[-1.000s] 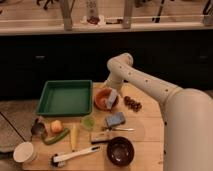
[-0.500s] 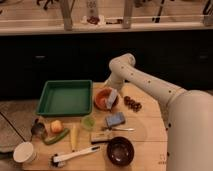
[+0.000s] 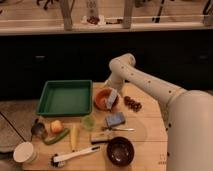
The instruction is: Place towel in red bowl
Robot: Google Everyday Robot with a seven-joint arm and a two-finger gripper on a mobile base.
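With the towel point(image 3: 111, 98) already lying in the red bowl point(image 3: 102, 96), propped against its rim, the gripper point(image 3: 111, 86) is hovering just above, jaws released. Judging by this, nothing remains to be done.

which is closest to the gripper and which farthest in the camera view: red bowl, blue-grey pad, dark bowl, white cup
The gripper hangs over the red bowl, with the towel at its tip.
1. red bowl, right under it
2. blue-grey pad, just in front of the bowl
3. dark bowl, at the table's front edge
4. white cup, front left corner
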